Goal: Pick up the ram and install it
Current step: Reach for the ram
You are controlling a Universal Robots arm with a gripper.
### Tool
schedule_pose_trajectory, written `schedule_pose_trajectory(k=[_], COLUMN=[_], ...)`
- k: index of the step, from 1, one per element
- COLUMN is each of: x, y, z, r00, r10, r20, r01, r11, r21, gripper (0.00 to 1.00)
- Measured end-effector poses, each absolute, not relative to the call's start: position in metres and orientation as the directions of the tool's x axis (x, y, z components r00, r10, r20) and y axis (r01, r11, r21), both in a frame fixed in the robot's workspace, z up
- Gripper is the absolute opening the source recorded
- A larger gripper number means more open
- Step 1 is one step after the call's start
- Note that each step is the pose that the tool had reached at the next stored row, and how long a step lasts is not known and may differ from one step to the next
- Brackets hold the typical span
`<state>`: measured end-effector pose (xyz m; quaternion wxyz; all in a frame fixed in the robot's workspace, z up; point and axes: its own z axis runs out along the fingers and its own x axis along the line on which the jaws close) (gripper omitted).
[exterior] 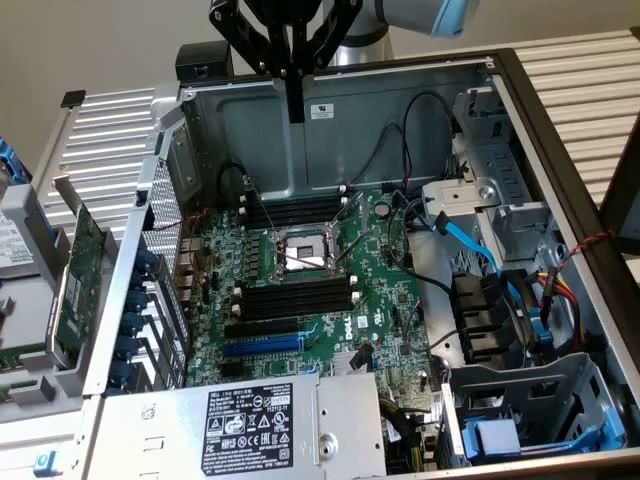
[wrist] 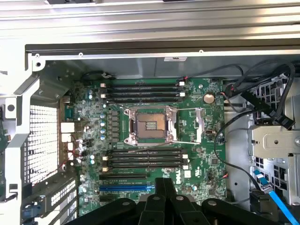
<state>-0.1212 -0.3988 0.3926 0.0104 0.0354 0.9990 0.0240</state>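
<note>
Open computer case [exterior: 250, 130], green motherboard [exterior: 390, 300] exposed. Arm's gripper [exterior: 295, 112] at upper centre of the exterior view, well above the board, jaws pressed together. Two banks of black memory slots [exterior: 297, 297] with white end clips, one on each side of the processor socket [exterior: 300, 252]. Green expansion card [exterior: 75, 285] at left of frame, outside the case. In the wrist view, black fingers [wrist: 157, 199] near the blue expansion slot [wrist: 125, 188]. Place of the ram: cannot tell.

pincer [wrist: 164, 182] cropped by the edge, power supply label [exterior: 250, 422] plainly visible
</note>
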Motion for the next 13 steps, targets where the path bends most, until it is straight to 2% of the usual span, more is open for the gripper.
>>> schedule_pose_trajectory(k=[13], x=[-0.136], y=[-0.399], z=[0.393], r00=[-0.997], r10=[0.071], r20=[-0.019], r01=[0.070], r11=[0.996], r21=[0.049], gripper=[0.10])
